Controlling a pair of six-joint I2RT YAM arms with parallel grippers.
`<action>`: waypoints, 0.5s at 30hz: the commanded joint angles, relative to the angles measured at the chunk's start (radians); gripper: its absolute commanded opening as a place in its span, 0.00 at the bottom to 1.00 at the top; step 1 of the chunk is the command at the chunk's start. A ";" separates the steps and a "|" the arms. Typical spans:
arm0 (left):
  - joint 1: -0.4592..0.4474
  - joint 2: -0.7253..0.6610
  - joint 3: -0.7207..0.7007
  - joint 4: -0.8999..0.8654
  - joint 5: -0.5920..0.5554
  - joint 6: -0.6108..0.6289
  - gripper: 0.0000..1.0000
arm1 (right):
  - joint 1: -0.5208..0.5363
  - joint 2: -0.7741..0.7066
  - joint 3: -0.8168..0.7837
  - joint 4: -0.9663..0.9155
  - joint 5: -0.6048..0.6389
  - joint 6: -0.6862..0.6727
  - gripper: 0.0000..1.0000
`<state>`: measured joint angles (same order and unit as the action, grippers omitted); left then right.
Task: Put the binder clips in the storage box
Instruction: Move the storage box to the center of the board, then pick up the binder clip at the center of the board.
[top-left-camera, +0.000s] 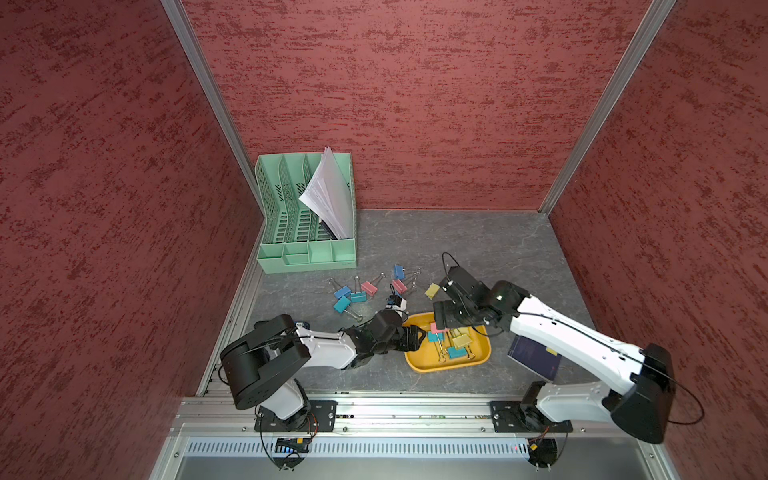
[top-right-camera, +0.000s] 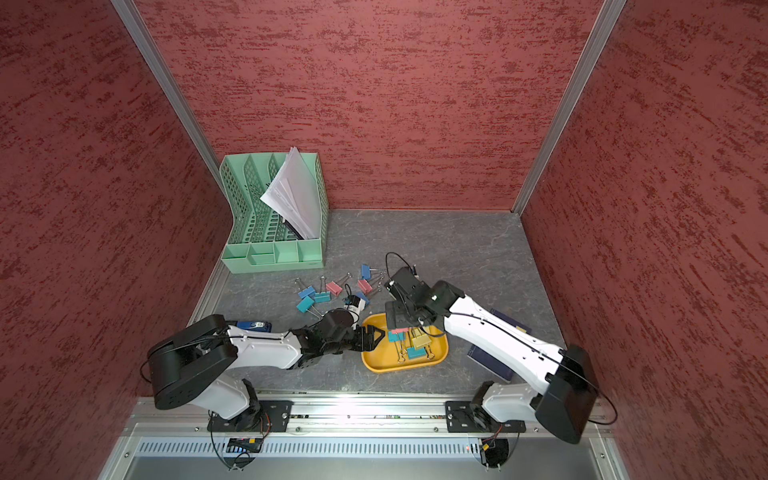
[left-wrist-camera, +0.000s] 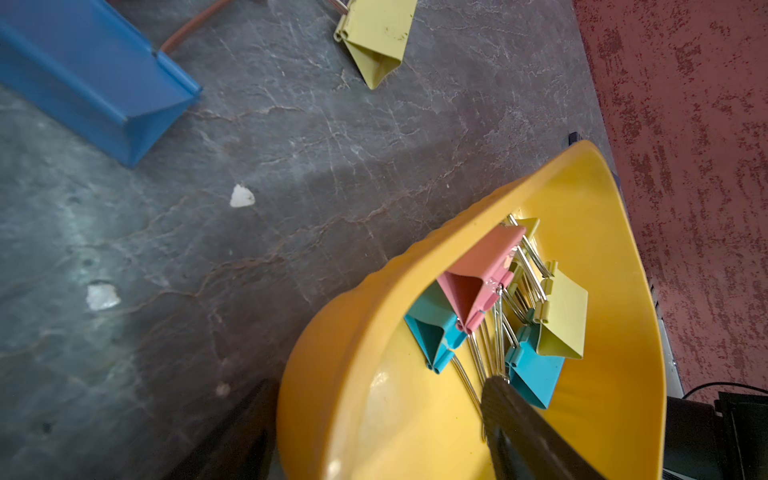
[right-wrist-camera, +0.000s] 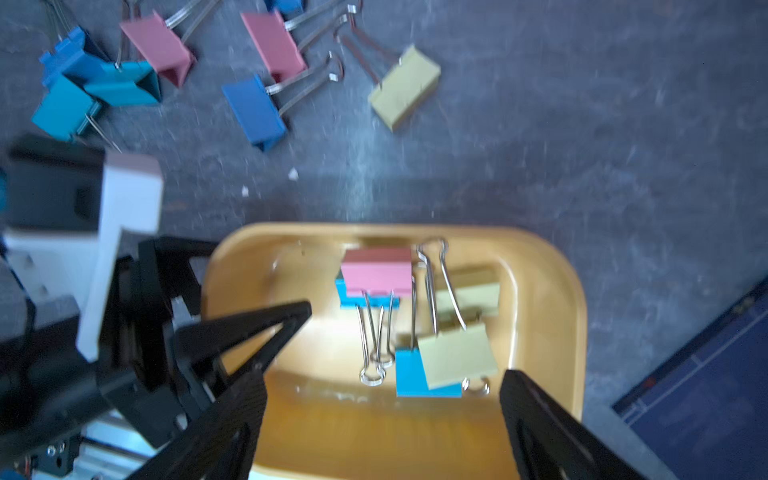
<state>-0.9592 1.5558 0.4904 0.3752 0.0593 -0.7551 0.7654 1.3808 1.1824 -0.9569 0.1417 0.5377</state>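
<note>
The dark blue flat book (top-left-camera: 534, 359) behind the right end effector (right-wrist-camera: 380, 376) lies half under its arm; the blue-and-black stapler (top-right-camera: 253, 325) hides mostly behind the left arm.

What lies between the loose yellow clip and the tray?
Nothing but bare grey table between the yellow clip and the tray; the right wrist view shows it.

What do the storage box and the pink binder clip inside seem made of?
Storage box: probably glossy moulded plastic, with soft highlights on its rounded rim. Pink binder clip: likely folded sheet metal, matte painted; its wire handles gleam silvery.
</note>
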 joint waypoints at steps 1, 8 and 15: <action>-0.012 0.061 -0.048 -0.196 0.037 -0.030 0.81 | -0.106 0.139 0.084 0.072 0.019 -0.283 0.94; -0.001 0.039 -0.049 -0.221 0.029 -0.030 0.81 | -0.210 0.309 0.150 0.204 -0.149 -0.634 0.96; 0.007 0.043 -0.041 -0.229 0.039 -0.024 0.82 | -0.241 0.412 0.172 0.258 -0.280 -0.843 0.96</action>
<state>-0.9558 1.5547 0.4911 0.3748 0.0673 -0.7551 0.5331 1.7687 1.3075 -0.7490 -0.0395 -0.1642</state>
